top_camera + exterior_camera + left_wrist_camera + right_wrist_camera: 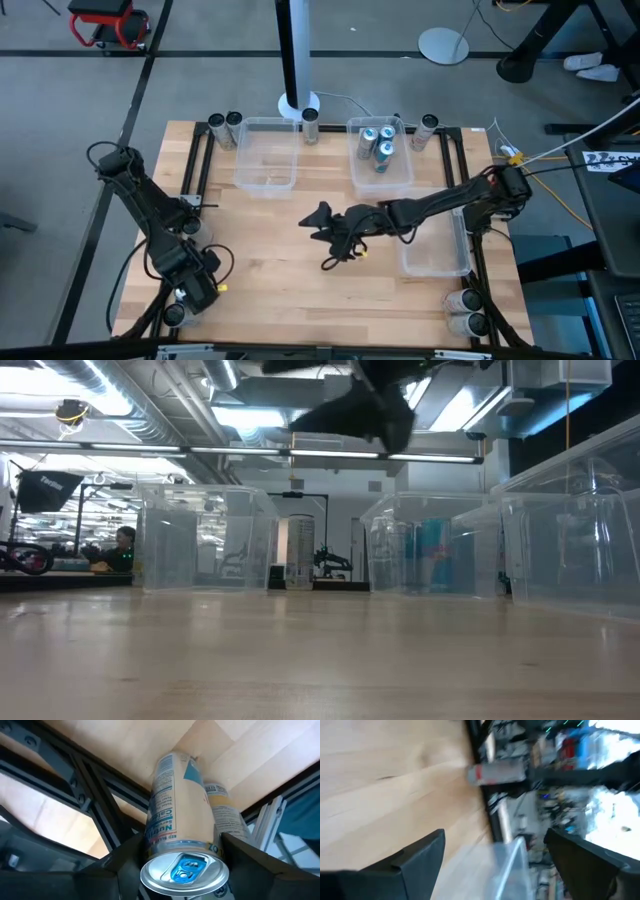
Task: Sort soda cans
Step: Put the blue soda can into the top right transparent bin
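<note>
A can (182,840) is seen nearest the left wrist camera, its silver top and blue tab turned toward the lens, with the left gripper (182,857) set around its upper wall. The fingers (125,860) are partly closed and lie against or just beside the can's sides; a firm grip cannot be confirmed, since closing appears unfinished. A second can (225,812) stands just behind the first, touching or nearly touching it. Both are placed at the bench (280,250) corner nearest the left arm, beside the black frame rail.

The can is judged to be light, thin-walled and smooth. It is stiff near the rim and the base but easily dented at mid-wall if squeezed hard. A hold across the cylinder just below the rim, with moderate force, is judged best; the printed wall may slip under a loose grip, and the neighbouring can could be knocked as the first is lifted.

Three blue cans (378,142) are held in the far bin (400,180), well apart from the left gripper. More cans (224,125) stand along the bench's far edge, and others (462,308) at its right near corner.

The right gripper (322,220) hangs above the bench middle, fingers wide apart and holding nothing.
</note>
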